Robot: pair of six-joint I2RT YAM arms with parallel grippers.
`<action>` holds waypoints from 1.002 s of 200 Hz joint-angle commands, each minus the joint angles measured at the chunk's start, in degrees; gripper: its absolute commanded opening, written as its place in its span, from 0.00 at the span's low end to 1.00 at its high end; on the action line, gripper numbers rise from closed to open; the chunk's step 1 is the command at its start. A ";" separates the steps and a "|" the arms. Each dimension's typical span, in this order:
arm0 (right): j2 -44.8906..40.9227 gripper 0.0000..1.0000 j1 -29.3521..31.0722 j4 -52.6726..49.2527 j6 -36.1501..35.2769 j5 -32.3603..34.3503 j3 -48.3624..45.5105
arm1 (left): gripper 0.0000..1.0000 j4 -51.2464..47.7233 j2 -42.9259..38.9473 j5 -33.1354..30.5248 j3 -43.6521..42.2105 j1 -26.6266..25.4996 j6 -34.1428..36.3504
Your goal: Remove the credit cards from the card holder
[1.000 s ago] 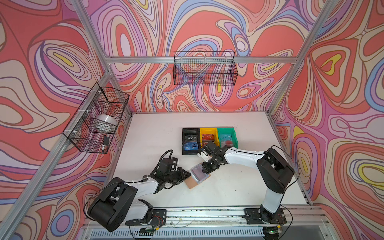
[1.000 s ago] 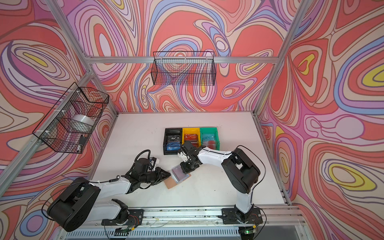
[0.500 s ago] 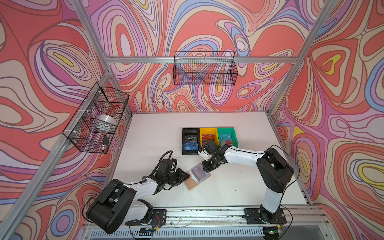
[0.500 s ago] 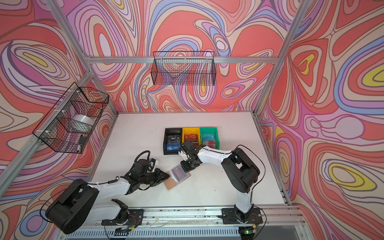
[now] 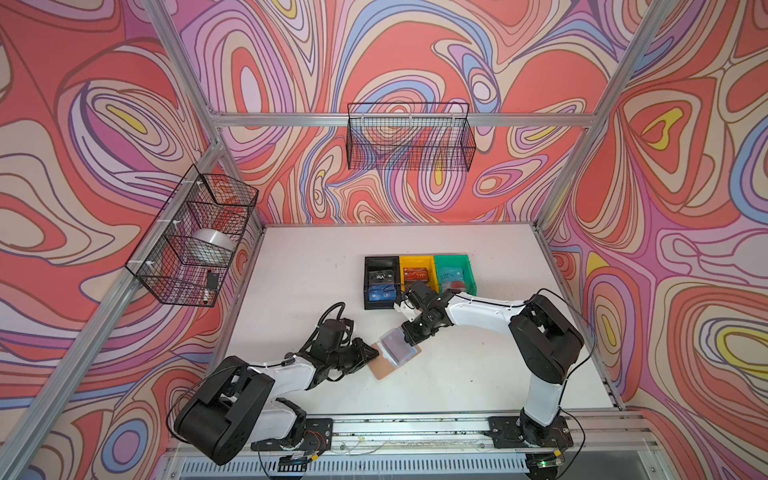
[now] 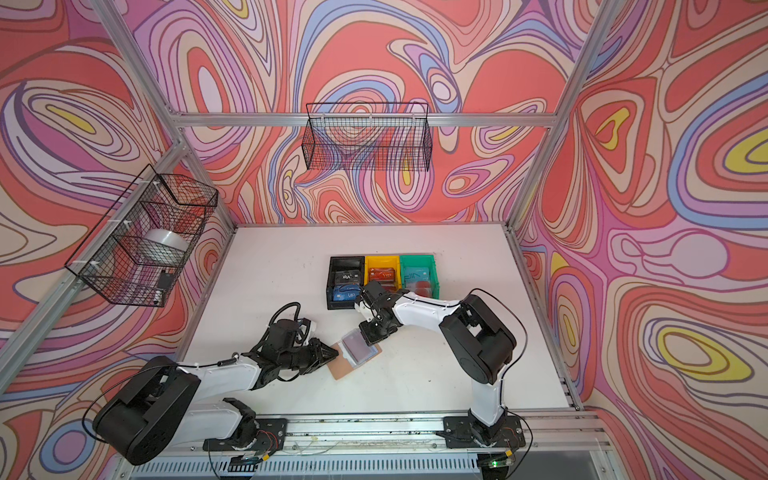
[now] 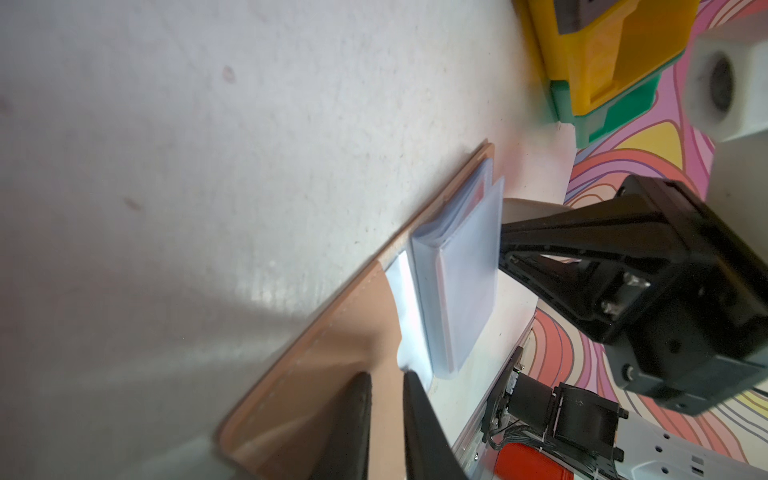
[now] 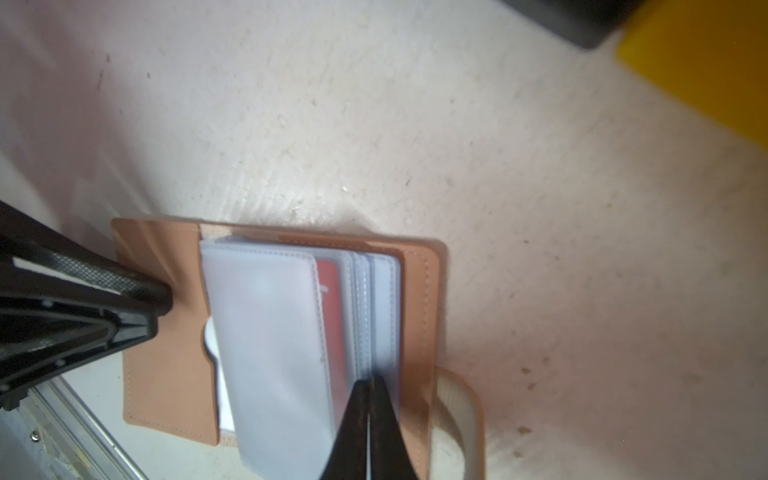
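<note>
A: Where, the card holder [image 5: 383, 369]?

B: Lying open near the table's [image 5: 478, 374] front; at its nine o'clock, left gripper [image 7: 386, 377] down on the tan cover [image 8: 166, 395], jaws a narrow slit; pinching or only pressing, cannot tell.

A: And at one o'clock?

B: Right gripper [image 8: 369, 388], jaws pressed together at the edge of the clear sleeves [image 8: 266, 332]; red card [image 8: 330, 286] showing in a sleeve below the top one.

A: Handling?

B: Probably light, stiff, slick in floppy sleeves; best pinched by an exposed short edge, cover pinned.

A: Further, at twelve?

B: Three bins [image 5: 417, 258], VIP cards [image 5: 380, 296] already inside.
</note>
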 commanded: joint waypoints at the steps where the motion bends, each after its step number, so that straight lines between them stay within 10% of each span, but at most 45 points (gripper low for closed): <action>1: 1.11 0.07 0.72 0.34 0.45 -1.18 -0.74 | 0.19 0.81 1.79 -0.58 -1.06 -0.14 0.52; 127: -2.32 0.06 2.61 -1.98 0.62 -2.08 2.24 | 0.19 1.25 1.78 -0.27 -1.85 -0.14 0.48; 200: -1.72 0.06 2.74 -2.73 0.27 -1.86 2.43 | 0.22 -23.55 -16.59 -5.19 0.92 0.03 4.83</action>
